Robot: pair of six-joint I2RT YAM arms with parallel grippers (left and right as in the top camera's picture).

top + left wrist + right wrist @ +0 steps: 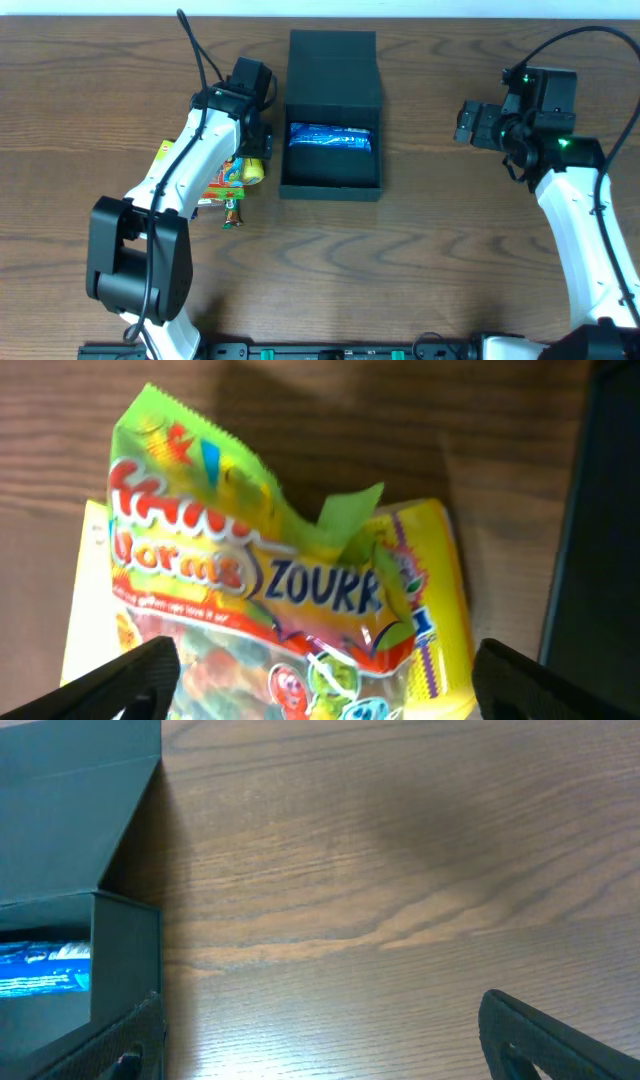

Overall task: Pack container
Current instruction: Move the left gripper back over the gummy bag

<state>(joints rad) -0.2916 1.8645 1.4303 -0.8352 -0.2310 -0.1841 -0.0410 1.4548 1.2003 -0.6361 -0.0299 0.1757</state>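
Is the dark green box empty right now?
No, the overhead view shows a blue packet lying inside the open container.

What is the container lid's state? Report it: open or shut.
Open. The container has its flap lid folded back, and a blue packet shows inside.

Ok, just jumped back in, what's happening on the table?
The left gripper hangs open over a green sour worms bag, which lies on a yellow packet just left of the container. The container is open, with one blue packet inside. The right gripper is open over bare table, holding nothing.
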